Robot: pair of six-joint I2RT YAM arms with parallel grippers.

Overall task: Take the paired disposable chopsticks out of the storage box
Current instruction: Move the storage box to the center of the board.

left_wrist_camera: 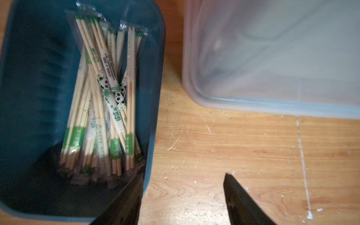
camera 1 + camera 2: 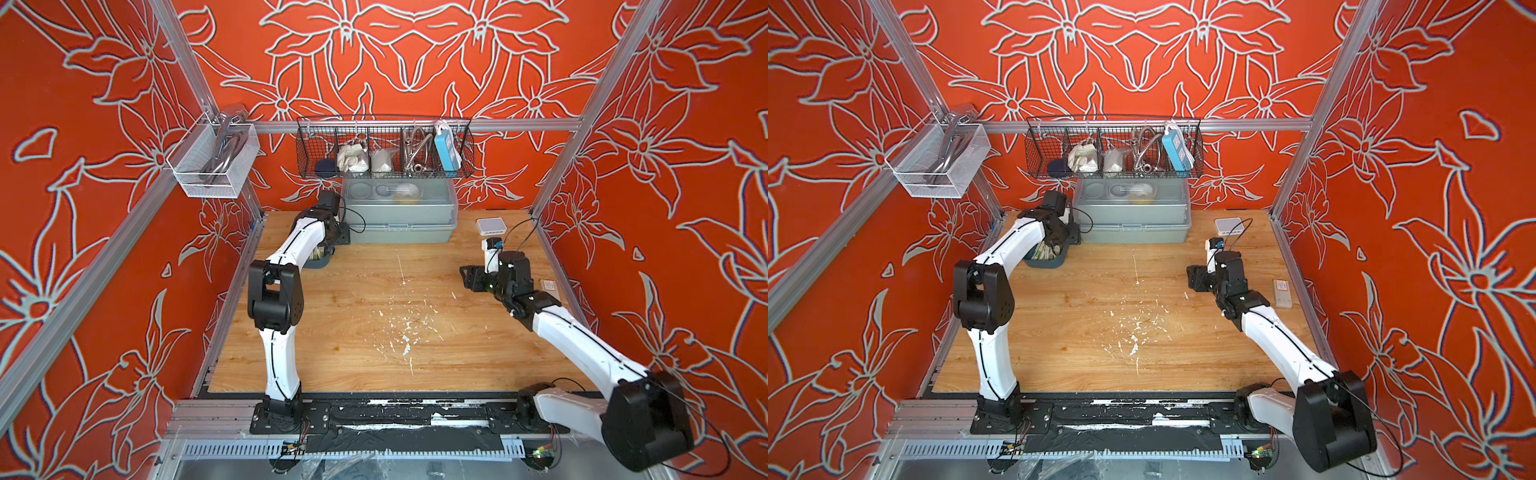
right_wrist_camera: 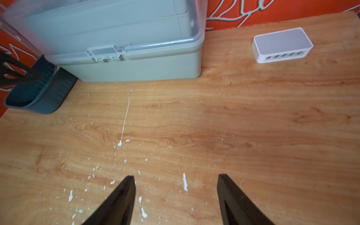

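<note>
**A:** Which step is judged to be in hand?

**B:** The reach into the storage box (image 1: 155,78); nothing is lifted yet. The left gripper (image 1: 185,173) is seen partly open and empty. One finger is over the box's wall and the other is above the bare table (image 1: 214,146) beside it.

**A:** Where is the task's thing found?

**B:** In a top view the box is found at about ten o'clock on the table, half hidden under the left arm. It sits just beside the grey-green lidded box (image 2: 1133,224), which stands at twelve o'clock. The paired disposable chopsticks (image 1: 105,93) are all inside, heaped toward one long wall.

**A:** How are they seen?

**B:** Thin pale wooden pairs are seen in clear wrappers with green bands near the ends. They are loosely crossed rather than laid parallel. A pair with a panda print is laid slantwise on top.

**A:** What is called for next?

**B:** Both fingers are to be brought inside the walls, lowered astride the uppermost pair and closed on it. The wrappers are judged slippery, so a neighbouring pair may be dragged along.

**A:** And the right gripper (image 3: 176,175)?

**B:** It is held at three o'clock above bare wood, jaws apart, with nothing gripped.
</note>
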